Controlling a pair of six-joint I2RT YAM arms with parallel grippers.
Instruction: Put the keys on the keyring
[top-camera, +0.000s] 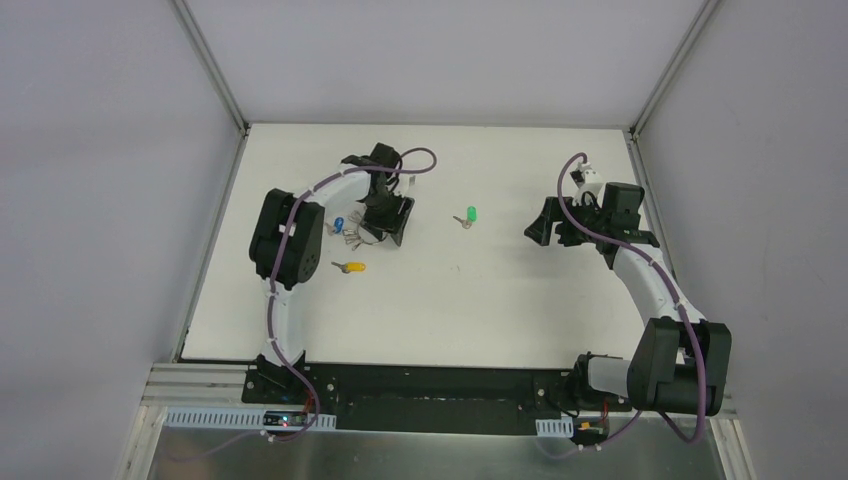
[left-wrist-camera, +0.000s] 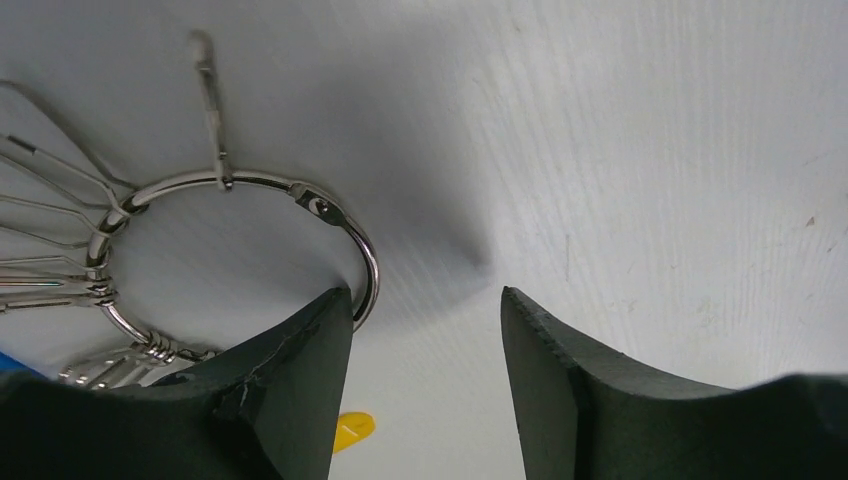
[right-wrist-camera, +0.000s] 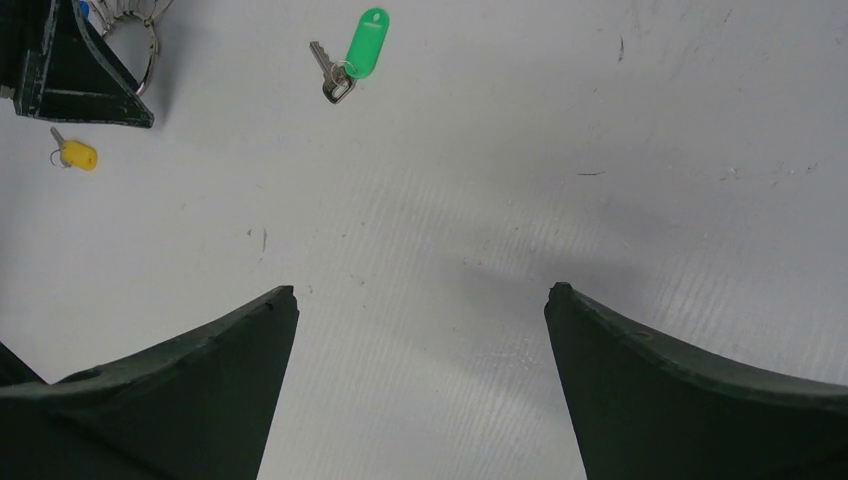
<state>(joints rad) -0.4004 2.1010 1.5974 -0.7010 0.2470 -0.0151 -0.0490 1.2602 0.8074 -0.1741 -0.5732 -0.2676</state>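
The keyring (top-camera: 356, 237) lies left of centre with a fan of silver wire clips and a blue-headed key (top-camera: 340, 224). My left gripper (top-camera: 388, 225) is open and low over it. In the left wrist view the silver ring (left-wrist-camera: 260, 178) lies just beyond my left gripper (left-wrist-camera: 425, 295), and its edge meets the tip of the left finger (left-wrist-camera: 300, 370). The yellow key (top-camera: 352, 267) lies nearer the front and also shows in the left wrist view (left-wrist-camera: 350, 430). The green key (top-camera: 468, 215) lies at mid-table, apart from both grippers (right-wrist-camera: 365, 45). My right gripper (top-camera: 545, 228) is open and empty (right-wrist-camera: 420, 290).
The white table (top-camera: 450, 310) is walled at the left, back and right. The right wrist view shows the left gripper's dark fingers (right-wrist-camera: 70, 80) over the ring at top left, with the yellow key (right-wrist-camera: 78, 155) below them.
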